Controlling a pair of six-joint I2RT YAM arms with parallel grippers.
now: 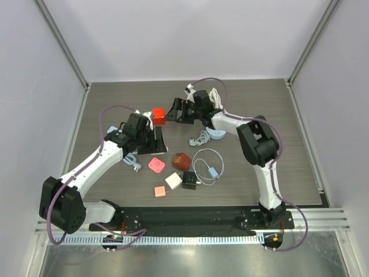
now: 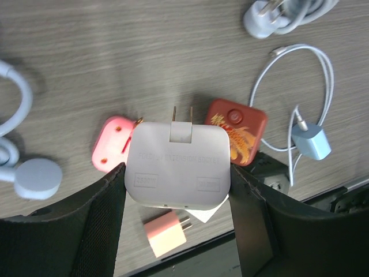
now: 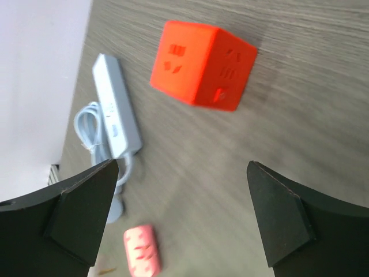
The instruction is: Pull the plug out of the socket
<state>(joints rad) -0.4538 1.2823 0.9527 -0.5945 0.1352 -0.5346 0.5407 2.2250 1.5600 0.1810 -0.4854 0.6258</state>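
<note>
Left fingers (image 2: 95, 225) stand half spread, pinching the white plug (image 2: 179, 167) by its sides above the table (image 2: 115, 57). Right fingers (image 3: 78, 202) are spread wide and hold nothing; the red socket cube (image 3: 202, 63) lies free on the table just ahead of them.

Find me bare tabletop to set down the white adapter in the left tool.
Bare: table right of the right arm, and the far strip behind the red cube. Crowded: the centre, between pink adapter, maroon charger and blue charger.

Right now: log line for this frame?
left gripper: holds white plug | right gripper: open near orange cube socket | plug: out of socket
</note>
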